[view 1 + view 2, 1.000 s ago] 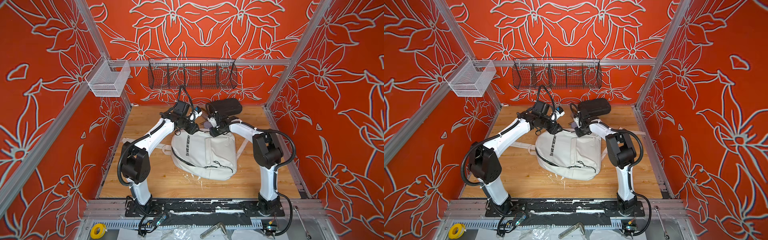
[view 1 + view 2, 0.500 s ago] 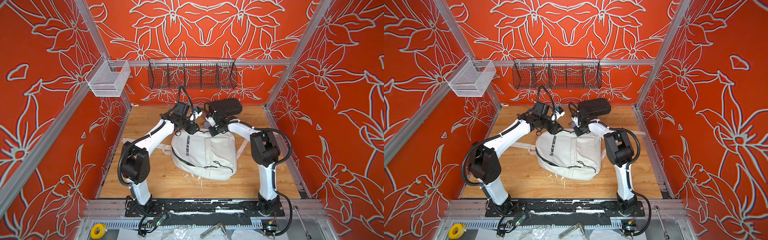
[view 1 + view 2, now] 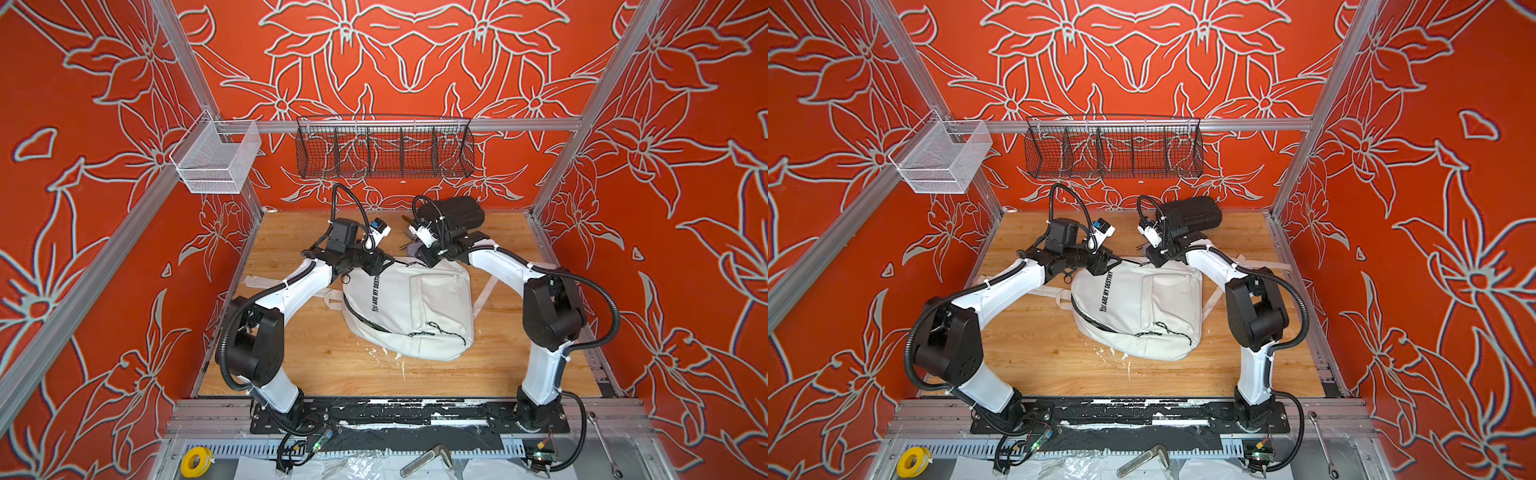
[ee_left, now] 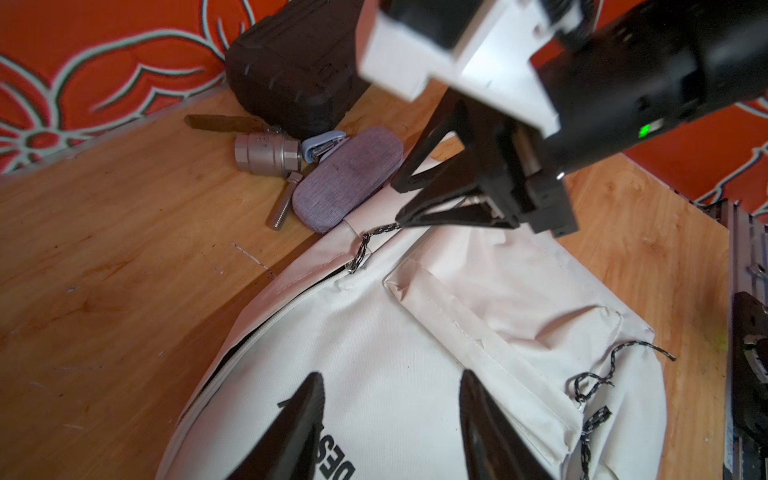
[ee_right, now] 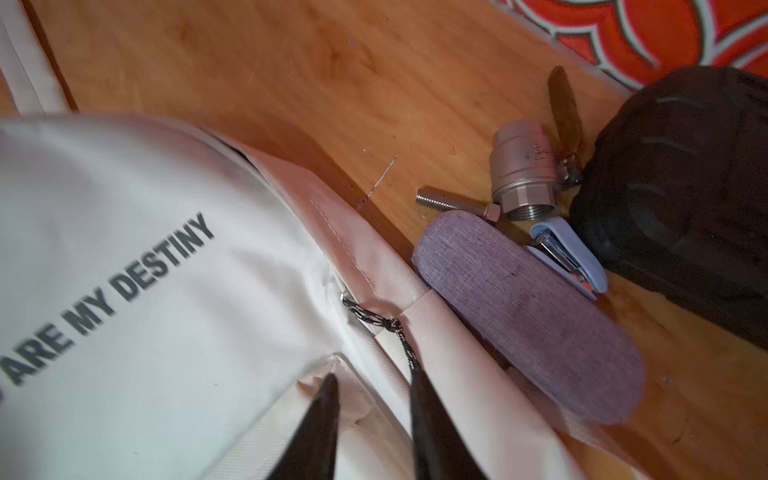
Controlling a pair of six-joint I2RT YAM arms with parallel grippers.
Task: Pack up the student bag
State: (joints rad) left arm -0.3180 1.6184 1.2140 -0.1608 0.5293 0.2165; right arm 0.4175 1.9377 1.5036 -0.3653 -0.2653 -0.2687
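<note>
Student bag (image 3: pixel 409 307) on the table (image 3: pixel 316 361), pouch (image 5: pixel 528 316) touching its far edge, hard case (image 3: pixel 457 212) behind the pouch.

light: bright, even | shadows: soft | wrist views: blurred (edges warped)

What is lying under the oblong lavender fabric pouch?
One long side of the pouch appears to rest on the edge of the white fabric backpack, and it covers part of the small blue stapler. Anything else beneath is hidden.
</note>
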